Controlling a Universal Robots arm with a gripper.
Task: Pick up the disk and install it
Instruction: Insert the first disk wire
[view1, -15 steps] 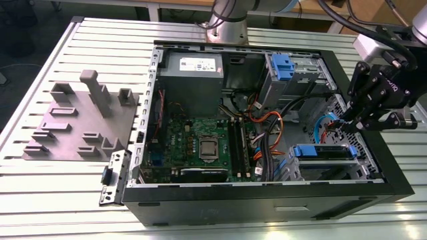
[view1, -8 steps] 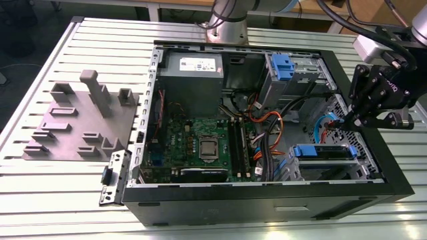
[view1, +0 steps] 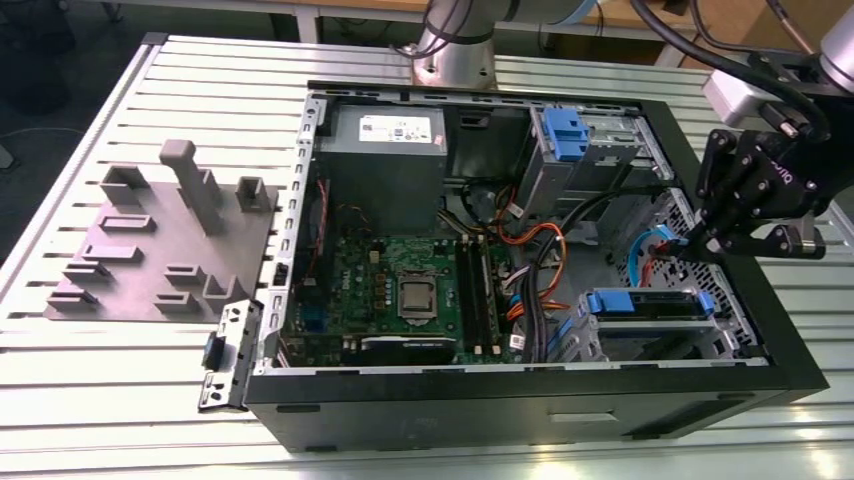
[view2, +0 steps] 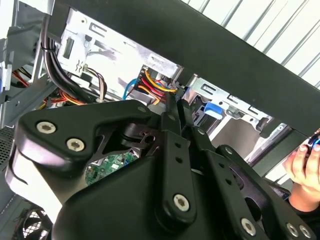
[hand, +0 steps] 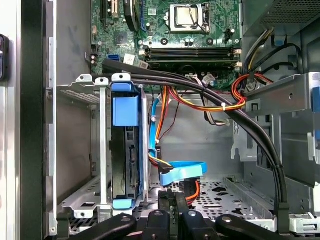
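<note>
An open black computer case (view1: 534, 400) is laid on its side on a slatted metal surface (view1: 107, 400). The motherboard (view1: 400, 290) is exposed in the middle, and a grey power-supply box (view1: 384, 150) is seated at the far end of the case.

The disk (hand: 125, 150) is found already seated in a metal drive cage (hand: 75, 150) inside the case, held on edge between blue plastic rails. Its long axis is run along the depth of the cage, with one blue rail end turned toward the motherboard and the other toward the perforated case wall. In the exterior view the same disk (view1: 647, 305) is seen near the case's front corner, at the exterior view's right, its blue rail uppermost.

The claw (view1: 694, 245) is hung just inside the case wall at the exterior view's right, beside the disk but apart from it. In both wrist views its fingers (hand: 172, 202) are nearly closed with something thin between them. Blue and orange cables (hand: 175, 170) are draped just beyond the fingertips.

A grey fixture plate (view1: 147, 250) with upright blocks is set on the surface beside the case. A person's hand (view2: 305, 175) is glimpsed at the edge of the second wrist view.
</note>
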